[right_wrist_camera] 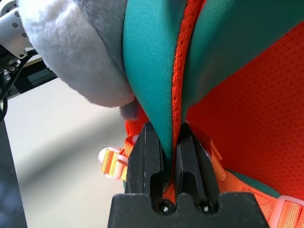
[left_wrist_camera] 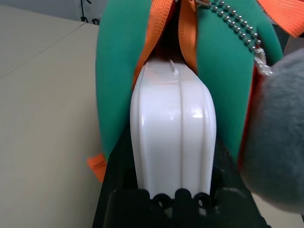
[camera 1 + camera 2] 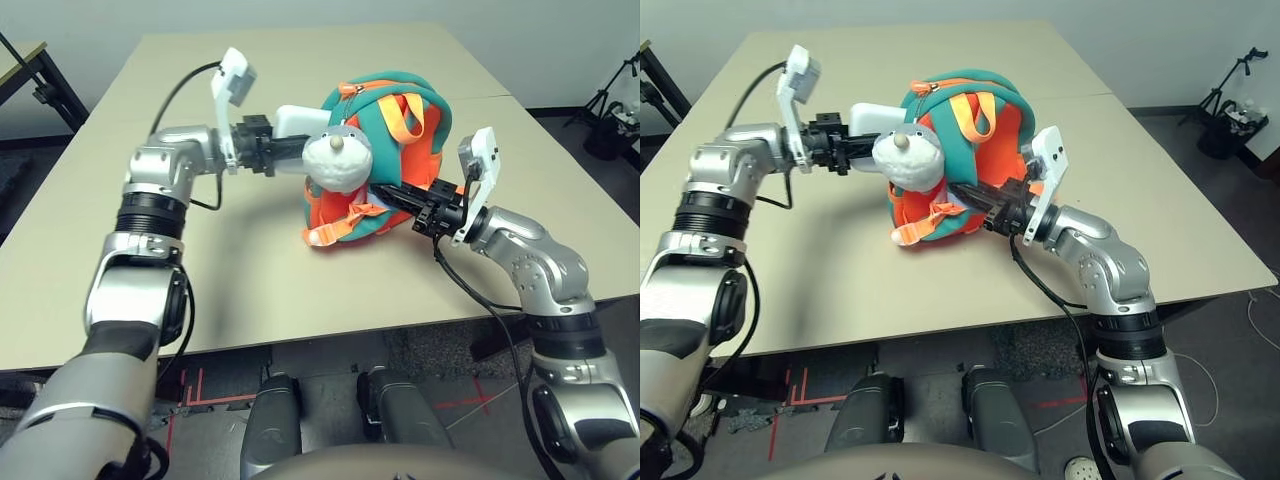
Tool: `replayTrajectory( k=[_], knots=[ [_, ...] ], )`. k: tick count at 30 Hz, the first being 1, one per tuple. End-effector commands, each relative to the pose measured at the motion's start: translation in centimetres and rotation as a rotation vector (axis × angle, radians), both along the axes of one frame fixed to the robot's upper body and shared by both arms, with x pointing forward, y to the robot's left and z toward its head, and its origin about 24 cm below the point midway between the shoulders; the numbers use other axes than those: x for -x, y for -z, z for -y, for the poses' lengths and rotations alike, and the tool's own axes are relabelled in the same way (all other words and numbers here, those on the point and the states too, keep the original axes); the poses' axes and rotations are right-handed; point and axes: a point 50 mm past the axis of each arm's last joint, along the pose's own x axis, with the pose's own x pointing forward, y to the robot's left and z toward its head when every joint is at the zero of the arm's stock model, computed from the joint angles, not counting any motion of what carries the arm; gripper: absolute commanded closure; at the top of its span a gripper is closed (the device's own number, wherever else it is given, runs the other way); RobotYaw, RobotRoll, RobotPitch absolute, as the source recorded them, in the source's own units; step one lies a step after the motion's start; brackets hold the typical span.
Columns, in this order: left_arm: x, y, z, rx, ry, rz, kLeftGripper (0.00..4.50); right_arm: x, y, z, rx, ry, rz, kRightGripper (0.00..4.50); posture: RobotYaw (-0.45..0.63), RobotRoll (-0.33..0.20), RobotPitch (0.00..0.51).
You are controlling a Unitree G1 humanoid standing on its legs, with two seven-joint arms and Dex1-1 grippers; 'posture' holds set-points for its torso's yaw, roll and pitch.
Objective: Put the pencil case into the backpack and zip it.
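Between left jaws, pencil case (image 2: 173, 128), tip entering backpack (image 3: 385, 160)

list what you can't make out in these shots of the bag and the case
- Far end of the pencil case: left wrist view, lost between the backpack's teal edges.
- Zip state: head views, plush head covers it.
- Left gripper fingers: left wrist view, hidden beside the case.
- Right gripper pinches teal fabric; the inside is unseen.

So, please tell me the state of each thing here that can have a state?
pencil case: held by the left gripper, far end pushed partly into the backpack's opening.
backpack: standing on the table, opening not zipped.
left gripper: fingers shut on the pencil case.
right gripper: fingers shut on a teal fold of the backpack.
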Motion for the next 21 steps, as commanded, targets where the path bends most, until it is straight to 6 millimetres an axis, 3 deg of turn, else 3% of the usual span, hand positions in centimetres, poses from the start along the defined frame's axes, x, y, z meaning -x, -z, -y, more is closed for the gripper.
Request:
replayTrajectory(
  k=[1, 5, 14, 21],
  knots=[
    [-0.3, -0.3, 1.3, 0.003, 0.031, 0.019, 3.23, 0.4, 0.1, -0.4, 0.003, -0.016, -0.01, 4.5, -0.11, 0.0, 0.068],
    [-0.3, 0.1, 1.7, -0.003, 0.034, 0.005, 3.23, 0.5, 0.2, -0.3, 0.003, -0.011, -0.011, 4.5, -0.11, 0.0, 0.068],
    [0.2, -0.9, 0.4, -0.02, 0.022, 0.024, 0.02, 0.4, 0.2, -0.4, 0.0, -0.009, -0.012, 4.5, -0.11, 0.0, 0.07],
    [2.4, -3.3, -2.4, -0.002, 0.012, 0.053, 0.02, 0.3, 0.3, -0.6, -0.002, -0.019, -0.015, 4.5, -0.1, 0.0, 0.072]
  ],
)
